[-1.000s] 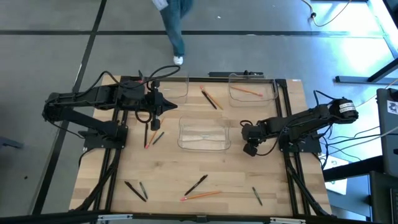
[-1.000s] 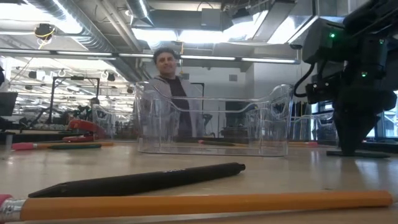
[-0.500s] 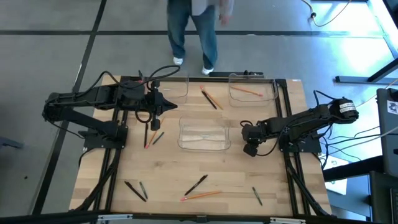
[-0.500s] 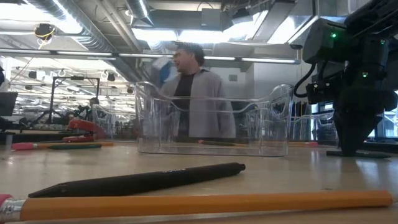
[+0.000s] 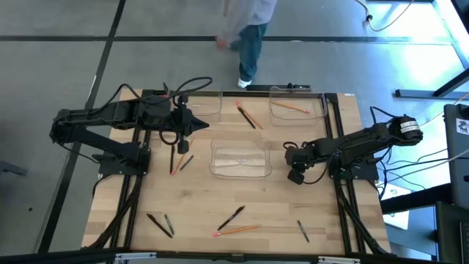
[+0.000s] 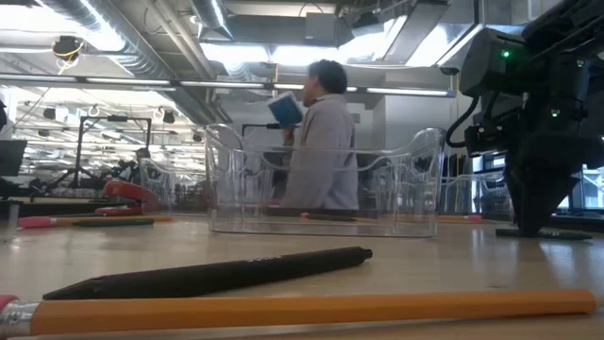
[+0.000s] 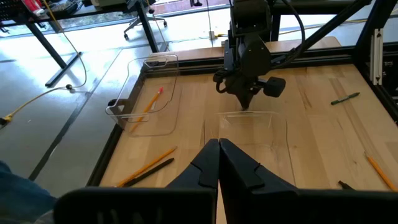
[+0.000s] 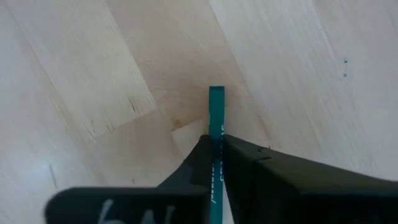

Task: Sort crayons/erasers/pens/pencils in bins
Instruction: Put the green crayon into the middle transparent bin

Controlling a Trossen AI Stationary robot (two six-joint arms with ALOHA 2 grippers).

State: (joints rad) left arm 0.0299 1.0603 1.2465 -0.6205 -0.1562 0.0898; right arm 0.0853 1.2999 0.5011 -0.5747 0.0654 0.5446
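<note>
- The table (image 5: 234, 205), a pale wood-plank top with visible grain inside a black metal frame, is carrying everything else.
- A person (image 6: 321, 142) in a grey top is walking behind the table, seen through the clear plastic in the low view.
- The left gripper (image 7: 219, 163) is hovering over the far left part of the table, its dark pointed fingers pressed fully together on nothing.
- The right gripper (image 8: 216, 163) is standing tip-down on the wood just right of the middle bin, jaws nearly together, pinching a thin green crayon (image 8: 216, 115) whose squared end is sticking out past the fingertips.
- Three bins, clear shallow trays with rounded corners: the middle bin (image 5: 240, 159) is sitting at the table's centre, the far right bin (image 5: 297, 105) is holding one orange pencil (image 5: 293, 108), and the far left bin (image 5: 209, 104) is lying by the left gripper.
- Long orange pencils and slim black pens are lying loose on the wood: a crossed pair (image 5: 247, 116) between the far bins, another (image 5: 234, 224) near the front edge.
</note>
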